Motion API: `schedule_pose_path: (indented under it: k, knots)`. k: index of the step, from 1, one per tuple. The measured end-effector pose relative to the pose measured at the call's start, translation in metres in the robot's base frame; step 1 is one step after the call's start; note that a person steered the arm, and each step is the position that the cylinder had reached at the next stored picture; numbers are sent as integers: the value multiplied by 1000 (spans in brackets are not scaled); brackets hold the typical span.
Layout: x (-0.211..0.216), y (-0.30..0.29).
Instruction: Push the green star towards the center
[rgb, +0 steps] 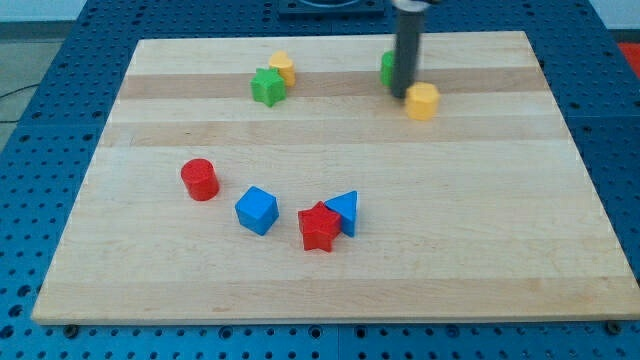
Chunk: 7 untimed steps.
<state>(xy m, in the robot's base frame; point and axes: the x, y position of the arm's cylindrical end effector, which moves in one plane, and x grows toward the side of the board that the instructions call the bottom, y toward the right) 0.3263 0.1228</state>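
The green star (267, 87) lies near the view's top, left of the middle, touching a yellow block (283, 67) just above and right of it. My tip (400, 95) is far to the star's right, at the view's top right of centre. It stands between a green block (387, 68), partly hidden behind the rod, and a yellow hexagonal block (423, 101) just to its right.
A red cylinder (200, 179) sits at the left. A blue cube (257, 210), a red star (319, 227) and a blue triangle (344, 211) cluster below the centre. The wooden board (500, 200) rests on a blue perforated table.
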Motion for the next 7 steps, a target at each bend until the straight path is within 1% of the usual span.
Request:
schedule_pose_path:
  k: [1, 2, 3, 4, 5, 6, 7]
  knots:
    - [9, 14]
    - [9, 16]
    - [10, 39]
    - [8, -18]
    - [18, -88]
    - [20, -193]
    - [19, -312]
